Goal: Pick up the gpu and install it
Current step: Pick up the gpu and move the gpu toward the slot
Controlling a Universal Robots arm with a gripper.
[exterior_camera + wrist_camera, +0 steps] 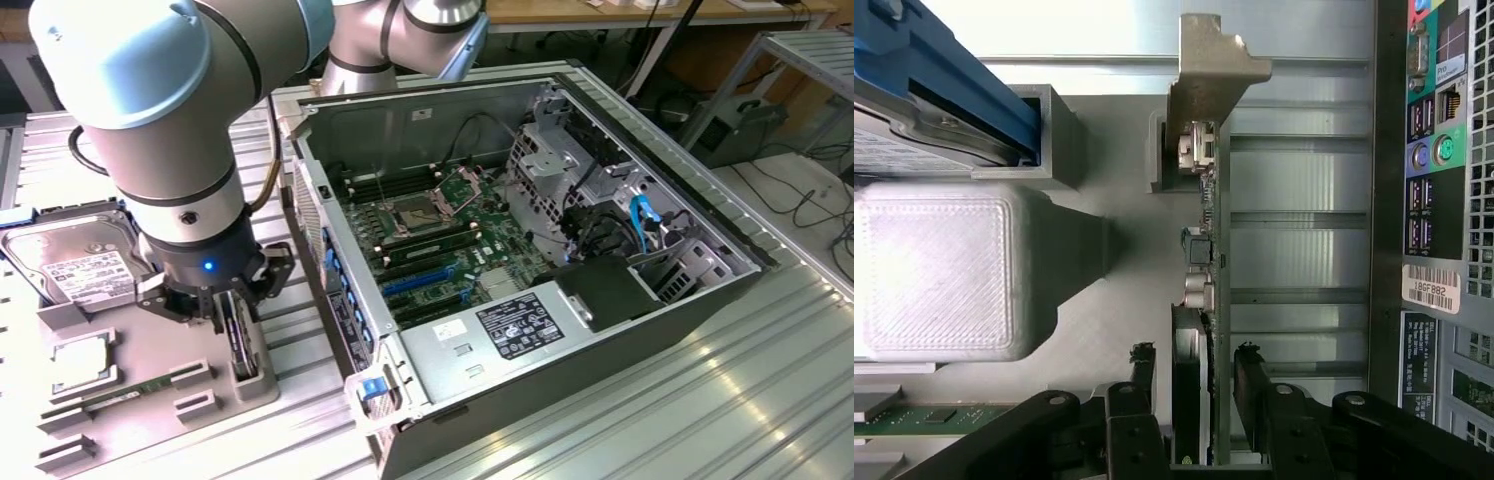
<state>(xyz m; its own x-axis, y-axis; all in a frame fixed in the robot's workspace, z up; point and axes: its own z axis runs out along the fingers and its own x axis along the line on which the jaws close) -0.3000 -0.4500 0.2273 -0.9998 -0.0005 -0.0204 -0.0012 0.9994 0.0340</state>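
Gripper: the gripper (1196, 360) stands partly open astride the card. It has two black fingers (1145, 368), one to each face, with a narrow gap visible beside at least one – so no firm hold is evident.
Gpu: the gpu (244, 345) stands on its long edge in a slot of the holder, directly beneath the gripper. It is a thin, flat, dark board.
Bracket: one silvery metal bracket (1212, 60), bent at the tip, sits at the card's far end.
Holder: one matte grey holder (200, 405) with finely ribbed, layered surfaces and blocky slotted posts.
Other parts on holder: one silver hard drive (74, 262) with a white label, one narrow green memory stick (134, 388) and one square silvery processor (80, 365).
Case: one open computer case (400, 130) – sheet-metal walls, green board inside – lies on the exterior view's right of the holder.
Table: corrugated bare metal table (694, 400).
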